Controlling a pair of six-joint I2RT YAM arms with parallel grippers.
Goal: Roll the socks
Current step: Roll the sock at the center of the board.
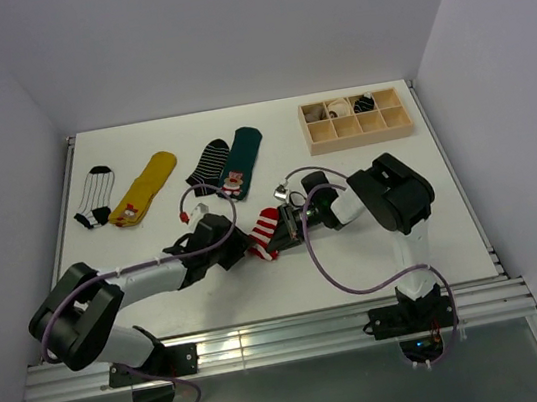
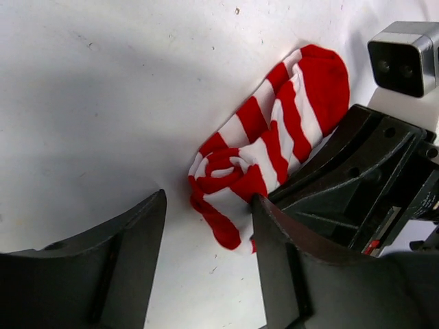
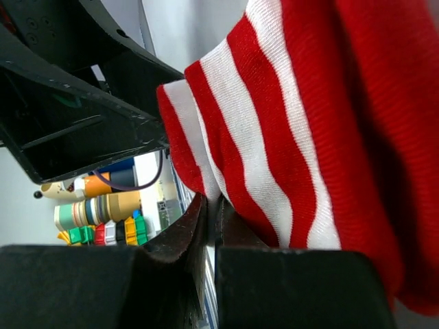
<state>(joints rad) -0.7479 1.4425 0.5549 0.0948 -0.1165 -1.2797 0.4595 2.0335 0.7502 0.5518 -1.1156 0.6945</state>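
Step in hand: rolling the red-and-white striped sock (image 1: 264, 233), which lies just 6 o'clock of the centre of the tabletop (image 1: 133, 241). The end nearest the left hand (image 1: 232, 246) is curled into a small coil. The solid red end lies flat, toward 1 o'clock.

Right hand (image 1: 284, 226): at 3 o'clock of the sock, jaws together, pinching a fold of striped fabric at its edge.
Left hand: at 9 o'clock of the sock, jaws apart and straddling the coil. One finger (image 2: 274, 253) is against the fabric and the other (image 2: 130, 253) stands clear over bare tabletop.

Doing it well (judgement):
- Close the left hand on the whole coil, not just its outer layer, or it may spring open.
- The right hand should hold the flat part taut and low, so the roll runs straight across the stripes.
- The two hands are crowded just beside each other, so turn the coil slowly to avoid a knock.

Writing: none legible. A red tag (image 2: 374, 245) on the right hand's body is too small to read. The coloured spools (image 3: 103, 205) behind, in the right wrist view, show no readable label.
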